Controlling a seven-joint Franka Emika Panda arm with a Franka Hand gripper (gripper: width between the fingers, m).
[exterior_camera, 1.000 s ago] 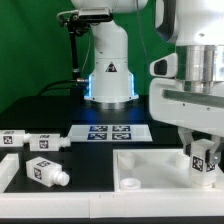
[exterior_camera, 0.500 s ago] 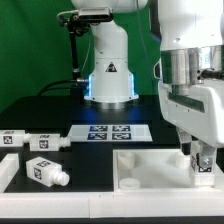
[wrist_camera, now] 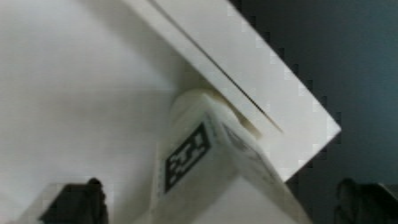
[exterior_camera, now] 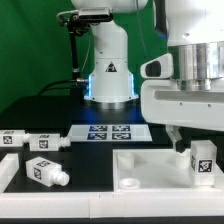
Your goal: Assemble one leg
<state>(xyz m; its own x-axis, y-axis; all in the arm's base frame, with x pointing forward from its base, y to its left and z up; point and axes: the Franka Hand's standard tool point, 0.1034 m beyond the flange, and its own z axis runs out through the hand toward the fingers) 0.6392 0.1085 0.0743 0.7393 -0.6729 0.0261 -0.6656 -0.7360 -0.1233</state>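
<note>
The leg (exterior_camera: 202,161) stands upright at the tray's (exterior_camera: 150,172) corner on the exterior view's right, directly below my pincer (exterior_camera: 193,140), whose fingers (wrist_camera: 73,201) are spread wide, holding nothing.

Black table (exterior_camera: 55,105) carries the marker board (exterior_camera: 111,132), flat in the middle near the robot base (exterior_camera: 110,88). Three loose legs lie at the exterior view's left: one (exterior_camera: 13,139) at the edge, one (exterior_camera: 47,143) just beside it, one (exterior_camera: 46,171) nearer the camera. White tray-like piece (exterior_camera: 150,172) lies flat at front right.
</note>
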